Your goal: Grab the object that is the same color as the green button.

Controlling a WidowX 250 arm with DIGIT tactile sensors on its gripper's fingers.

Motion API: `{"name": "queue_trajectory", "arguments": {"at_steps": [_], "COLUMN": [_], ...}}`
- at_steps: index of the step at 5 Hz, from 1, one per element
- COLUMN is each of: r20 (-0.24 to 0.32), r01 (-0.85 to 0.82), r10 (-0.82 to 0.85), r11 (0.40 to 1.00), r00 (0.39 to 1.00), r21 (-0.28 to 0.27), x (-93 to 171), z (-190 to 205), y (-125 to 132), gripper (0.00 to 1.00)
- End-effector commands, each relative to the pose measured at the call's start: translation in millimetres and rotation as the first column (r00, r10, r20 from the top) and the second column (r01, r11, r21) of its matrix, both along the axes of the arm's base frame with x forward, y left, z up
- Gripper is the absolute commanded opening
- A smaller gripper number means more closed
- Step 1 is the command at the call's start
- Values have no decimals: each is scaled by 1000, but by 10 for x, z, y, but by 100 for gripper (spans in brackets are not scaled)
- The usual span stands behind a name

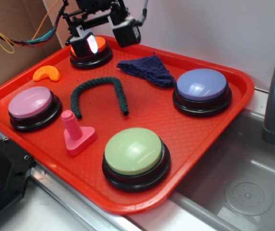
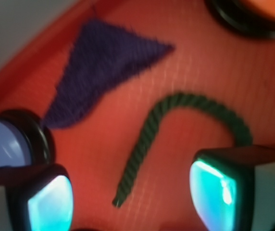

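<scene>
Below and forward of your tool (image 1: 105, 38), toward the tray's middle, lies the dark green rope (image 1: 99, 94), bent in an arch with both ends pointing at the near edge. Your tool hangs released, fingers spread, up by the orange button (image 1: 90, 52) at the far rim of the red tray (image 1: 233, 103). From the wrist view one leg of the rope runs up between the fingers (image 2: 51, 204). Beside the arch sits the dark blue knitted cloth (image 1: 148, 70); the pink bolt (image 1: 76, 134) stands just past one rope end. Nothing covers the rope. The green button (image 1: 135, 155) sits nearest the front edge.
</scene>
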State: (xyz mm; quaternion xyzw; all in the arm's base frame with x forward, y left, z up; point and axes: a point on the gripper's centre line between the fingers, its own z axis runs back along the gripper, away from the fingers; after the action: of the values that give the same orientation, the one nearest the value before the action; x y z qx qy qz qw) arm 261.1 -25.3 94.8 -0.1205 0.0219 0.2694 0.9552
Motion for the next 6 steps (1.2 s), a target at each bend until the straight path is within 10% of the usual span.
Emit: {"name": "queue_trajectory", "arguments": {"at_steps": [1,4,5,6], "r20": [-127,-144,-123,-157], "r01": [-53,32,124,89], "r10": [79,-12,-110,-70], "r11": [979,990,986,989], "r00": [989,989,986,985], "r21": [196,140,112,115], "x": [18,-79,-155,-172], "z": [-264,-667,-842,-864], "y": [-174,-42,68,50], "gripper": [100,100,81,0]}}
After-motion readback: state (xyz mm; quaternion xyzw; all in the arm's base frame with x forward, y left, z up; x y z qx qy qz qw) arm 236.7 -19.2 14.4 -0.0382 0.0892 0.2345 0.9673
